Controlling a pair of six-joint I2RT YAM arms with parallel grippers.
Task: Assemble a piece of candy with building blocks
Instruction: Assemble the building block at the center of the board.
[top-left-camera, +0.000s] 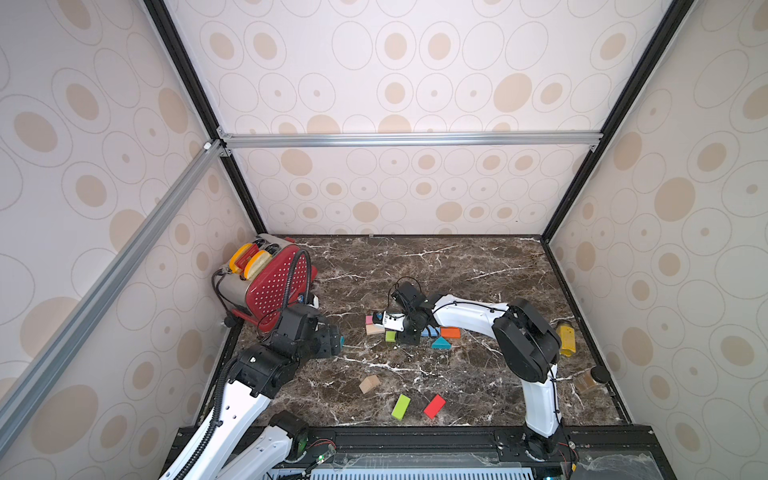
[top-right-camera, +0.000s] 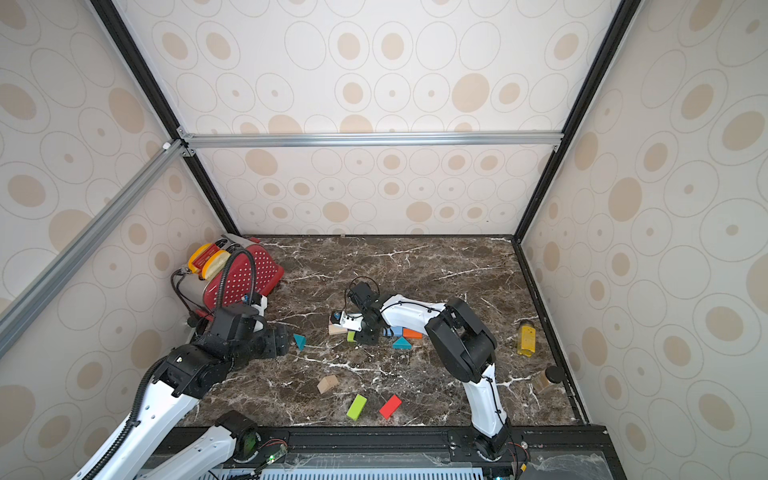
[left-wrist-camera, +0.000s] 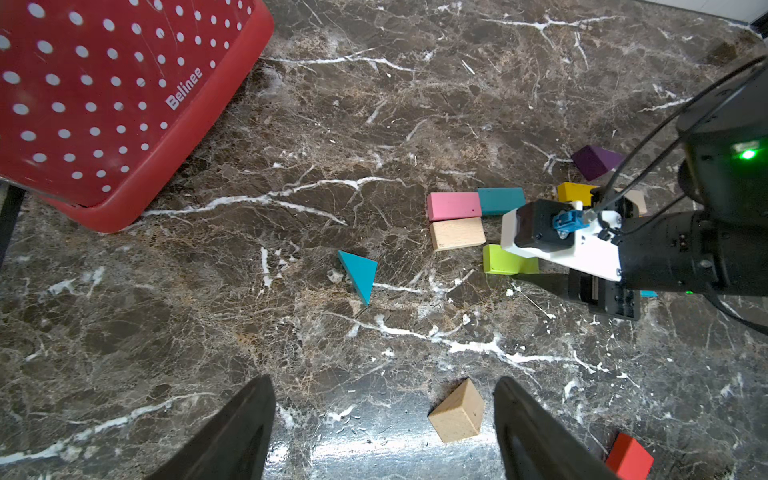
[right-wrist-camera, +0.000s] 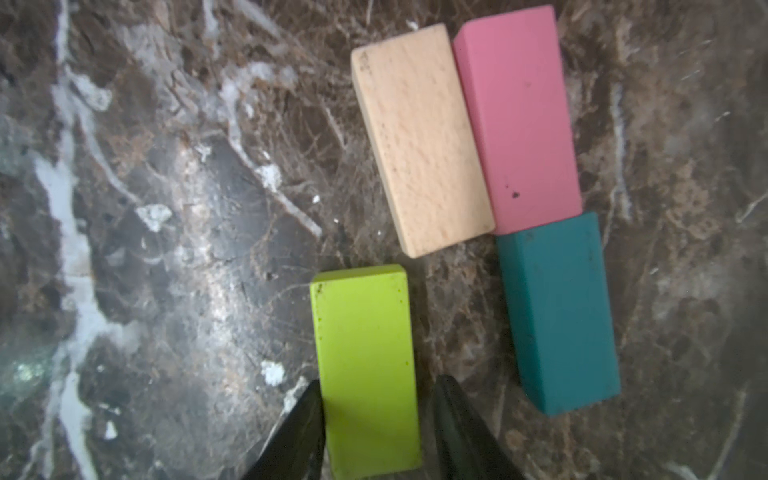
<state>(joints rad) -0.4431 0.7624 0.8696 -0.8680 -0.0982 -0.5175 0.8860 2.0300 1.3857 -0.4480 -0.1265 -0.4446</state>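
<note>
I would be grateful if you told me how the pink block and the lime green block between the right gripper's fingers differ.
The pink block lies flush beside the tan block; the lime green block lies apart, touching no other block. The pink block's end meets the teal block; the green one sits between the right gripper's fingers, with a gap visible at one finger. Both are flat rectangular bricks on the marble table.
</note>
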